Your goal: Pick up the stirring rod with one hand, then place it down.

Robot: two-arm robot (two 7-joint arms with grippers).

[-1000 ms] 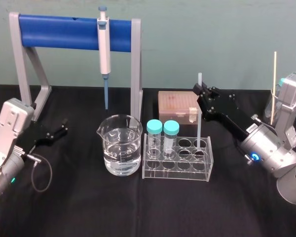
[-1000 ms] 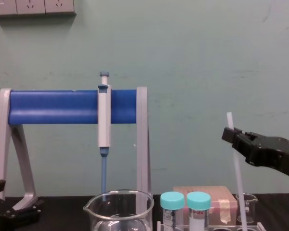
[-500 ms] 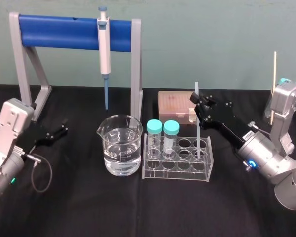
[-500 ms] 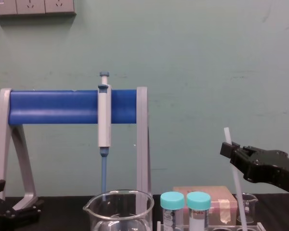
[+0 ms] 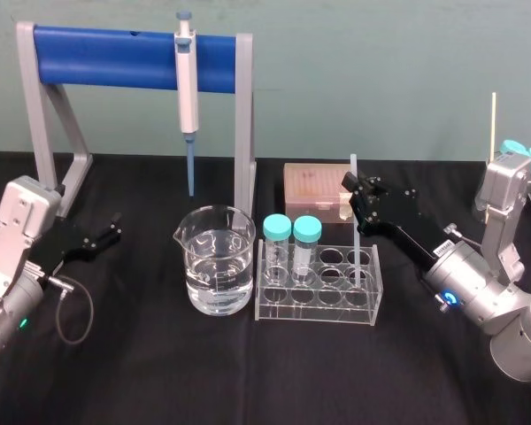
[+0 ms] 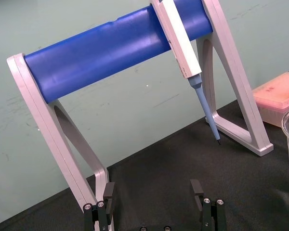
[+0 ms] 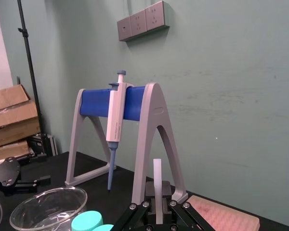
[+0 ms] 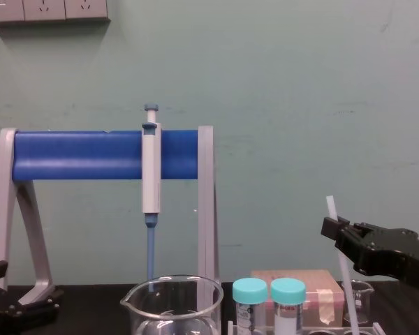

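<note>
Right gripper (image 5: 357, 189) has dropped lower, still clamped on the rod (image 5: 357, 246) near its top. Rod stands upright, lower end in a right-end well of the rack (image 5: 317, 305). Left gripper (image 5: 111, 232) parked far left, jaws apart.

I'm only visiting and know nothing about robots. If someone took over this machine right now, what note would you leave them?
Right tool: shut on the long thin translucent-white stirring rod, gripping it upright near its top.
Left tool: open, idle at the left of the black table.
Rod: its lower end reaches into a right-end hole of the clear plastic test-tube rack. I cannot tell whether it touches bottom.
Done: rod picked up.
Left: set it down, open the right tool, draw back.
</note>
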